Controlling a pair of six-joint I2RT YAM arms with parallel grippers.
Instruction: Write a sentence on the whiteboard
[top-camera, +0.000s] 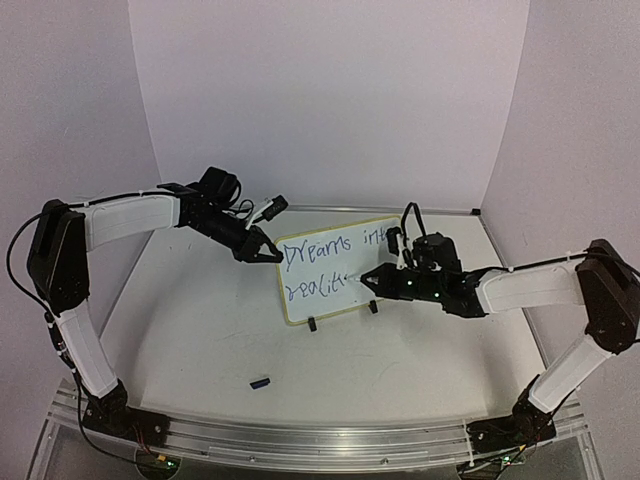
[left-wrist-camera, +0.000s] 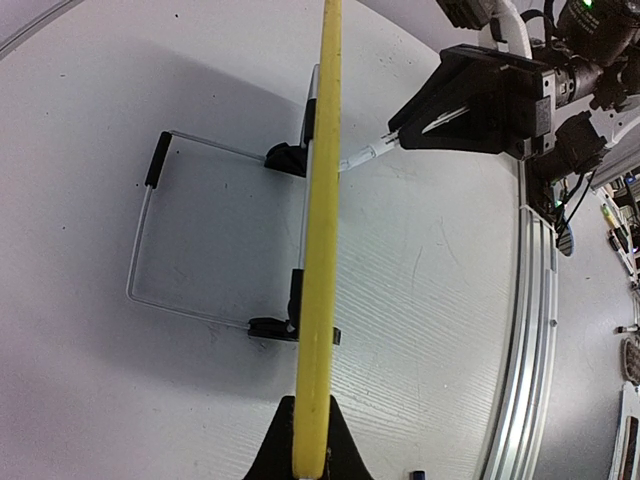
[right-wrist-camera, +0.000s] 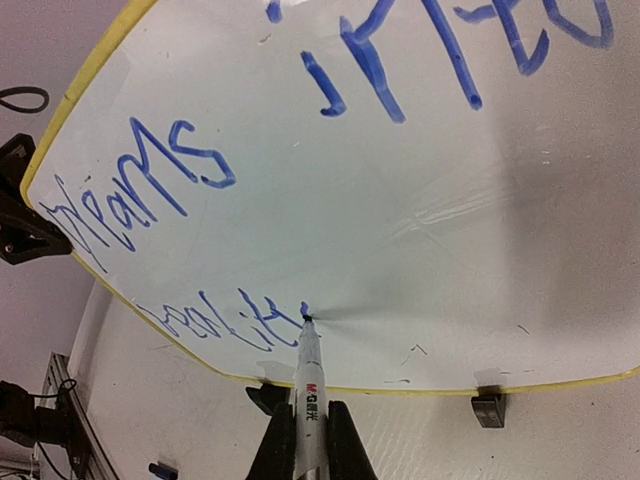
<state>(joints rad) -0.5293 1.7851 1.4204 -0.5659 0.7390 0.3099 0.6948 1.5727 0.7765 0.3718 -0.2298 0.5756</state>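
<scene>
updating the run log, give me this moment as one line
left jaws shut on whiteboard edge | right jaws shut on marker | marker tip touching board, second line of sentence

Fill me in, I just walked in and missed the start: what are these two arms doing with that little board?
The left gripper is clamped on the left edge of the whiteboard, steadying it where it stands on the table. The right gripper holds a marker with its tip touching the board's face at the end of the second line. The sentence, in blue, so far reads "Dreams into" above and roughly "realit" below, so the writing looks nearly but not quite done.
</scene>
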